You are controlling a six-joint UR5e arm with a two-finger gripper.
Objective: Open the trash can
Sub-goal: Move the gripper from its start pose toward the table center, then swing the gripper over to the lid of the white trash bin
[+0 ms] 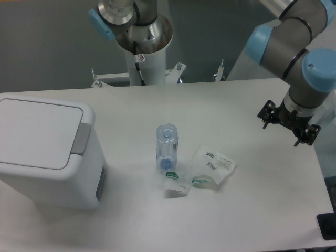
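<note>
Fixed overhead view of my workspace. At the right edge I see the hand (287, 126), a dark fitting below the grey and blue wrist joints of the arm (294, 50); it hangs above the right part of the table (247, 210), touching nothing. From this angle its fingers are small and dark, but I can tell that they stand apart, so it is open; nothing shows between them. Nearest to it, toward the table's middle, a crumpled clear plastic wrapper (212, 167) with printed labels lies flat, and a small white and green packet (175, 183) lies just beside it on the left. A clear plastic bottle (167, 148) with a blue cap stands just above the packet. Well apart from all these, at the far left of the table, sits the trash can (50, 152), a large white box with rounded corners. Its flat lid (37, 132) lies shut, and the grey push tab (81, 138) sits at the lid's right edge, facing the bottle. The arm's base column (140, 58) rises behind the table's far edge.
</note>
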